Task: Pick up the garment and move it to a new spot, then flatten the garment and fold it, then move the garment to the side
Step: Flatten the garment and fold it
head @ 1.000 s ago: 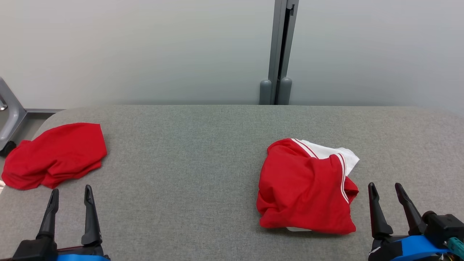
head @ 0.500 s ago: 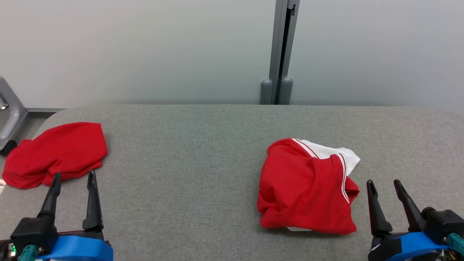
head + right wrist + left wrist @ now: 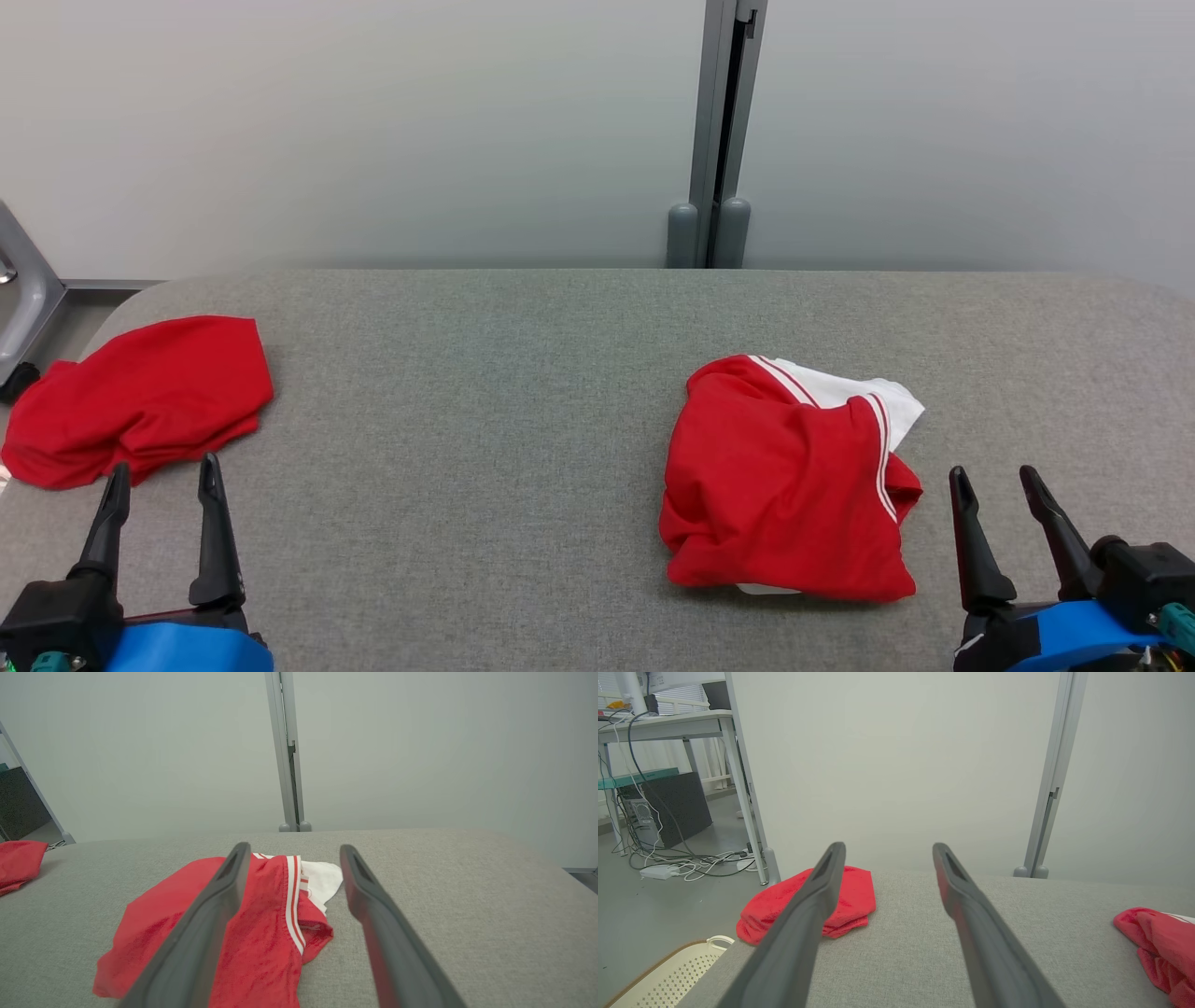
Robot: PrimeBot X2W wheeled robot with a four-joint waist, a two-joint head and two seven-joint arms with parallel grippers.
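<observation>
Near table's (image 3: pixel 485 420) front edge, L gripper (image 3: pixel 163 464) & R gripper (image 3: pixel 991 471) hung w/ fingers spread, holding nothing. Crumpled red-white garment (image 3: pixel 775 485) lay just left of R gripper. Floor basket (image 3: pixel 668 975): contents unclear. Vs half a sec earlier, L gripper had drawn back, leftwards.

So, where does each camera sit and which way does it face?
Head view: on the head, facing down at the grey table; left gripper, right gripper, both open.
Left wrist view: along its fingers toward the plain red garment.
Right wrist view: along its fingers toward the red-and-white garment.
Shared: all show both garments.
</observation>
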